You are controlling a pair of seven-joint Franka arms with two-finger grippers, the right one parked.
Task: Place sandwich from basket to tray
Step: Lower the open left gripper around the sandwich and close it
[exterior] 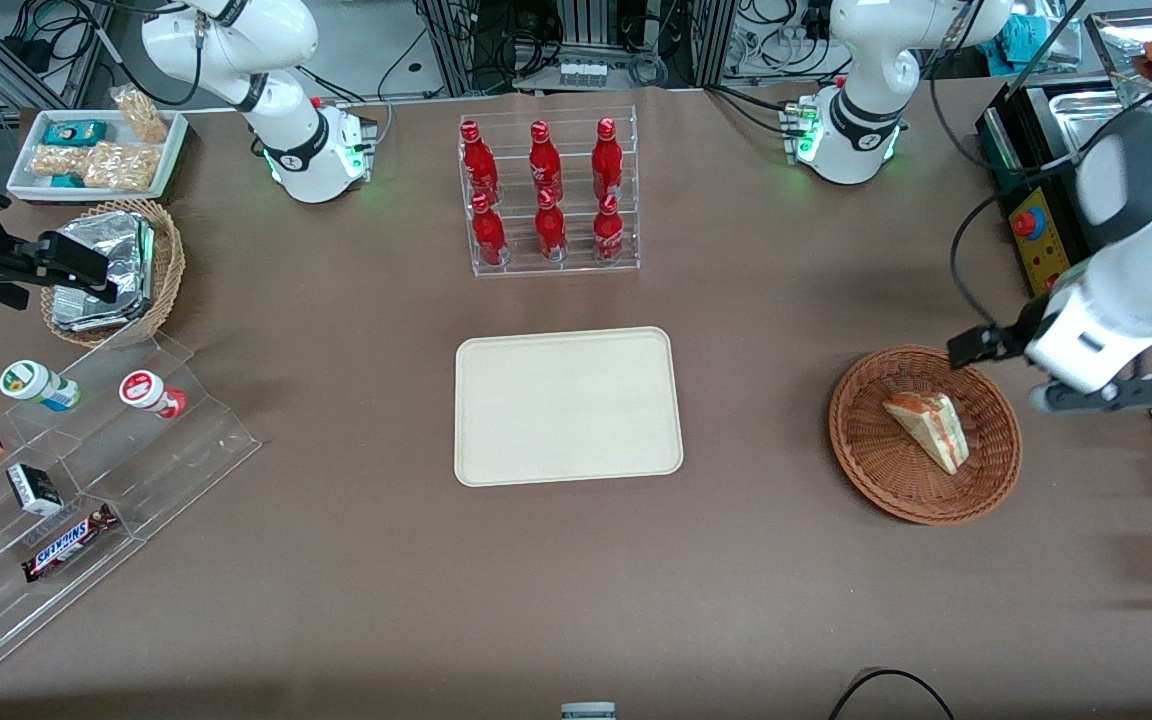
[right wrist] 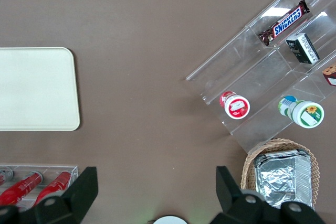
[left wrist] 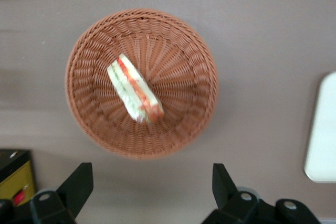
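While the sandwich point(exterior: 928, 430) lies on its side in the middle of the shallow brown wicker basket point(exterior: 876, 476), its orange-red and green filling showing along one edge, the working arm's pincer point(left wrist: 152, 184) hangs above the worktop point(exterior: 336, 560) just outside the basket's rim, its two black fingers point(left wrist: 79, 184) spread wide and holding nothing. Seen from the wrist camera, the sandwich point(left wrist: 135, 95) sits well apart from the fingertips, with the basket's woven rim point(left wrist: 142, 153) between them. From the front, the white arm reaches toward the basket from the working arm's end of the table, its dark wrist parts above the rim.

The cream tray point(exterior: 568, 405) rests flat and bare at the centre of the worktop, well apart from the basket; one rounded corner point(left wrist: 321, 129) of it shows at the wrist camera's edge. A clear rack of red bottles point(exterior: 546, 195) stands farther from the front camera than the tray.
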